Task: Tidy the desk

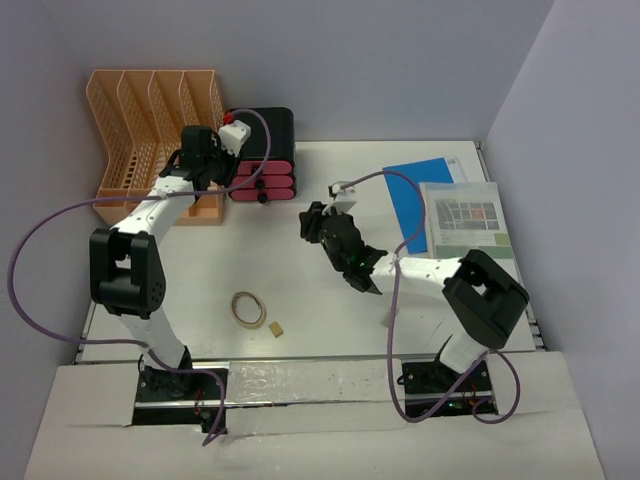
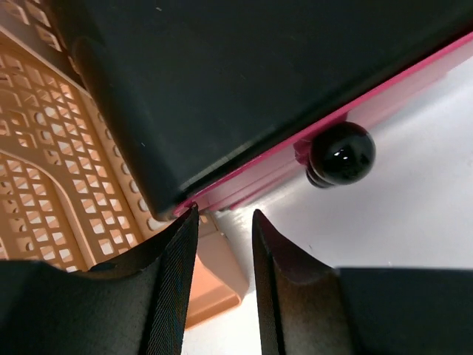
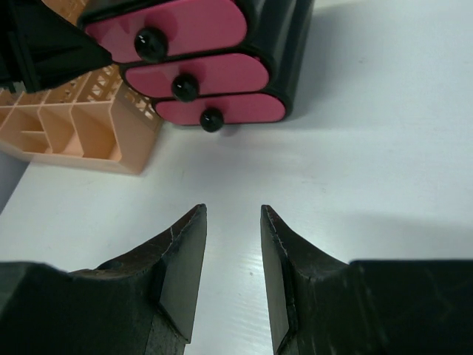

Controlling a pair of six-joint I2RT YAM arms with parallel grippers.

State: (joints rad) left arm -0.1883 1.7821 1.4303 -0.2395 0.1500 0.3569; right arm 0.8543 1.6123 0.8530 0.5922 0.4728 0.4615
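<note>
**Tidying barely under way**

I am judging that most of the work is left: a band [image 1: 248,308] and a tan block [image 1: 275,327] are lying loose on the desk [image 1: 300,290], with a blue sheet [image 1: 420,195] and a booklet [image 1: 465,220] at its right side. My left hand [image 2: 225,222] is hovering close to the drawer box [image 1: 262,150], beside the rack [image 1: 150,130], fingers slightly apart, gripping nothing. My right hand [image 3: 233,214] is hanging mid-desk, parted and empty.

White desk [image 1: 300,270] lies flat (thin grey rim).
</note>
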